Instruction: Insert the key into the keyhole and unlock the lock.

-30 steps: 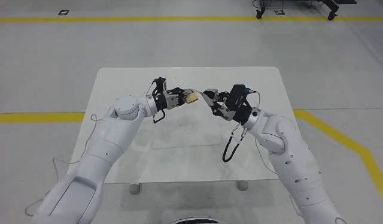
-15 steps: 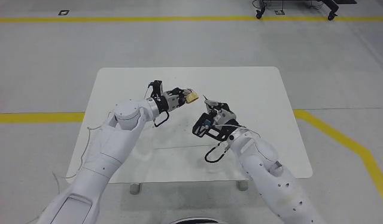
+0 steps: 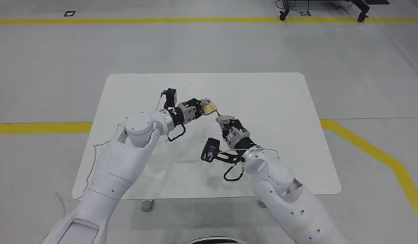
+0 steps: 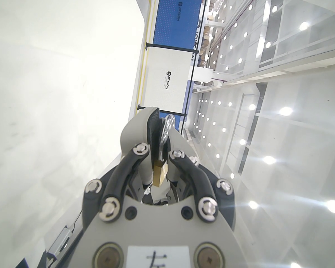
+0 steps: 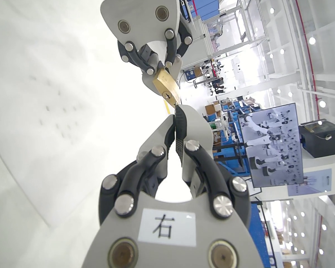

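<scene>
Top view, left gripper [image 3: 202, 106] clamping lock [image 3: 209, 106], right gripper [image 3: 225, 119] pinched closed, pointing at it, nearly touching

Left end effector [image 4: 160, 125]: jaws closed, clamped on the lock [image 4: 159, 174]. The brass body sits at the fingertips, away from the palm plate. A silvery metal piece [image 4: 166, 128] runs from it between the fingertips and is pinched against the black pad [image 4: 154, 132]. I cannot tell whether that piece is shackle or key.

The pale surface [image 4: 39, 98] lies beyond the fingers on one side.

Background: blue panel [image 4: 178, 9] and white panel [image 4: 167, 79] on black frames, with a yellow floor line [image 4: 145, 43] alongside. Rows of ceiling lights [image 4: 284, 110]. A small grey box [image 4: 62, 235] with a cable lies on the floor.
</scene>
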Tool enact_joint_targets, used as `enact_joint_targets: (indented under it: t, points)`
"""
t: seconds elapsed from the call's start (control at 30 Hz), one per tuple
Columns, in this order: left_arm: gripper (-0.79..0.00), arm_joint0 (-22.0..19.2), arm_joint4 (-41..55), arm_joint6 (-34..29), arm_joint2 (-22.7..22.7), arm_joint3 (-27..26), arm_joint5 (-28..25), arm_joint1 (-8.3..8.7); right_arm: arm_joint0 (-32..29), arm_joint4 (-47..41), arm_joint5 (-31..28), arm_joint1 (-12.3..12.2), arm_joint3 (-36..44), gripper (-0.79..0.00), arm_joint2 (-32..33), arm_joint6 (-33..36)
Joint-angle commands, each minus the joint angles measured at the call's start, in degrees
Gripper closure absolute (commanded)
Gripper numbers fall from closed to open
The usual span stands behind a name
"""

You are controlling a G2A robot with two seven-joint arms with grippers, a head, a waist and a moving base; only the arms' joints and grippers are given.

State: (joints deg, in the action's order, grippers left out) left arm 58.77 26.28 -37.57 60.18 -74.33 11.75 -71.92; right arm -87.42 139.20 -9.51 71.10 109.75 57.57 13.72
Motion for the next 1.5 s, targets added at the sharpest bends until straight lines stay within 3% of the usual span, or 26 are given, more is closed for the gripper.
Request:
enact_joint_targets:
  t: [0.0,0.43,1.47]
  points:
    - [0.000,0.3,-0.3,0.1,0.1,-0.4,0.1,0.07,-0.2,1.8,0.2,0.0,0.0,0.000,-0.4,-0.2]
    - [0.000,1.7,-1.7,0.1,0.9,-2.7,0.8,0.36,-1.8,13.9,3.2,0.1,-0.2,0.000,-3.7,1.2]
    - [0.000,1.5,-4.3,-0.7,0.8,-3.2,1.7,0.45,0.8,20.1,-1.7,1.6,-2.4,0.000,-6.1,4.9]
